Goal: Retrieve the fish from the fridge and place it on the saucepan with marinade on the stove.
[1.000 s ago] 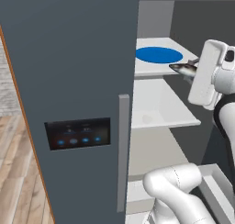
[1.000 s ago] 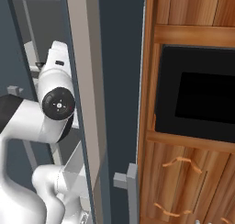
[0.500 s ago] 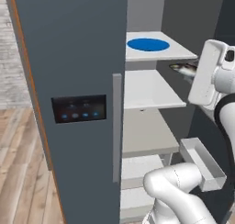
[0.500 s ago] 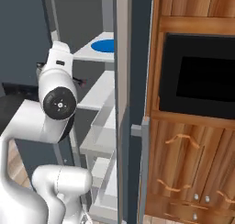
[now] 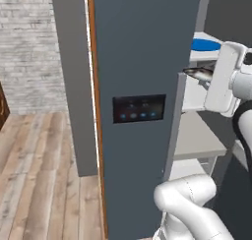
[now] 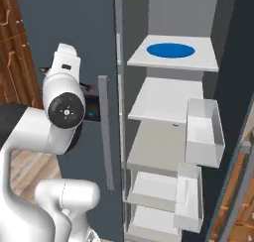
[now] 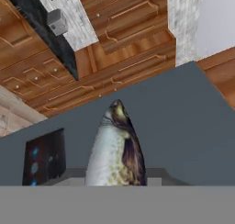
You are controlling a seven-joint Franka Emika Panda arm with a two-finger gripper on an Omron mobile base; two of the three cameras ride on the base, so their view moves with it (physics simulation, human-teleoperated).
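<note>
The fish (image 5: 198,73), silvery-grey and slender, sticks out leftward from my gripper (image 5: 209,76), which is shut on it just in front of the fridge's shelves. In the hand view the fish (image 7: 117,149) points up and away from me, with the fridge (image 7: 183,126) door and its black panel (image 7: 43,161) behind it. The dark blue-grey fridge door (image 5: 138,62) with its lit panel (image 5: 139,108) and grey handle (image 5: 174,121) stands left of my hand. In the right base view the fridge (image 6: 168,137) stands open with white shelves. The saucepan and the stove are out of view.
A blue plate (image 6: 170,50) lies on the top shelf. White door bins (image 6: 202,132) hang on the open right door. Wooden cabinets (image 6: 7,37) stand to the left, and a wood floor (image 5: 44,175) and brick wall (image 5: 29,47) lie beyond the fridge.
Both base views have shifted as the base moved, so the fridge sits differently in the picture. The fish stays in the shut gripper, now clear of the shelf.
</note>
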